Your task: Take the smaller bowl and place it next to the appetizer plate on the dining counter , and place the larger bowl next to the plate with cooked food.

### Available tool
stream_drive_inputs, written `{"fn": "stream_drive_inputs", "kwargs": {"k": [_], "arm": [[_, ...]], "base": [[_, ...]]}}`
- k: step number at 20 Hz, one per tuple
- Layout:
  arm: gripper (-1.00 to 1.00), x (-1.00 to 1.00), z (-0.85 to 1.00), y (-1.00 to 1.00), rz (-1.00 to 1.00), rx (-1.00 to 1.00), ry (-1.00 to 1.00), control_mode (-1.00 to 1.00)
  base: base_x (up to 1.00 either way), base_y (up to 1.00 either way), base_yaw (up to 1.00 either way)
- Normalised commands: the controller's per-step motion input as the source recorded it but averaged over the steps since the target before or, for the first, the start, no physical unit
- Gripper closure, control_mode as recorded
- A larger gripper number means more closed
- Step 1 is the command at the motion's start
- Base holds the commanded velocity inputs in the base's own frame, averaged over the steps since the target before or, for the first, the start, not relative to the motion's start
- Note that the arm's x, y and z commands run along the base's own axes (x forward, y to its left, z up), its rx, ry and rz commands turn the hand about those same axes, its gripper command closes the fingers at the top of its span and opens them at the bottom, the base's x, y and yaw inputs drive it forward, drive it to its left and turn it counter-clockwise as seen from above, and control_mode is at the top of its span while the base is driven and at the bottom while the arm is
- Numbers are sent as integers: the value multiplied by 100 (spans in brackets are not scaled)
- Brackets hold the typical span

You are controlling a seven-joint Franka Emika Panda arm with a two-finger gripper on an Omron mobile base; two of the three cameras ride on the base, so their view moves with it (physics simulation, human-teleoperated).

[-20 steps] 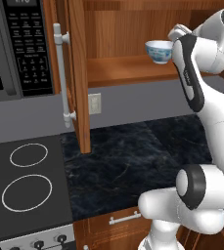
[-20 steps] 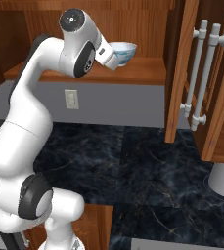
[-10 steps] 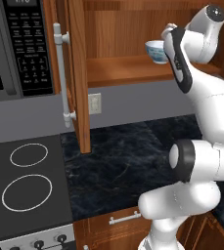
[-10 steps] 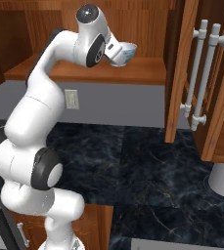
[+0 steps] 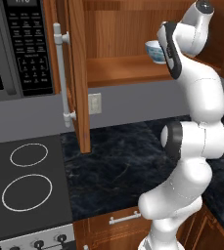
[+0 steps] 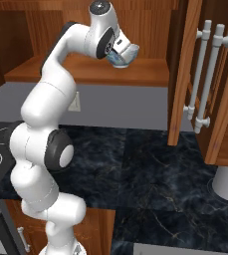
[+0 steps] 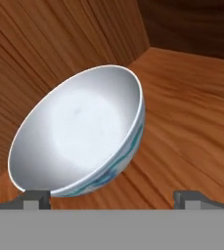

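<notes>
Gripper [image 7: 112, 199] reaching for the small blue-patterned white bowl [image 7: 81, 134] on the wooden cabinet shelf [image 5: 118, 71].

Fingers are standing spread wide, holding nothing; one tip is sitting just under the bowl's rim, the other well right of it. Closing off-centre like this is risking nudging the bowl along the shelf or tipping it. The bowl is looking glossy, pale inside, blue-streaked outside.

Open wooden cabinet [image 5: 118, 73], dark marble worktop [image 6: 150, 169], apparently microwave [image 5: 15, 49]

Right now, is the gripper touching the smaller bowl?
Cannot tell. In the hand view the gripper stands open around the smaller bowl, one fingertip at its rim; no clear gap or contact.
</notes>
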Motion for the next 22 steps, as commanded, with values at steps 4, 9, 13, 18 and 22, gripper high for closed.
{"fn": "stream_drive_inputs", "kwargs": {"k": [4,9,13,18,22], "arm": [[-100,38,-23,-12,0,0,1,-100],[-100,24,-32,-7,0,0,0,-100],[-100,30,-35,0,0,0,0,-100],[-100,31,-19,0,0,0,0,-100],[100,14,-11,0,0,0,0,-100]], "base": [[0,0,0],[0,0,0],[0,0,0],[0,0,0],[0,0,0]]}}
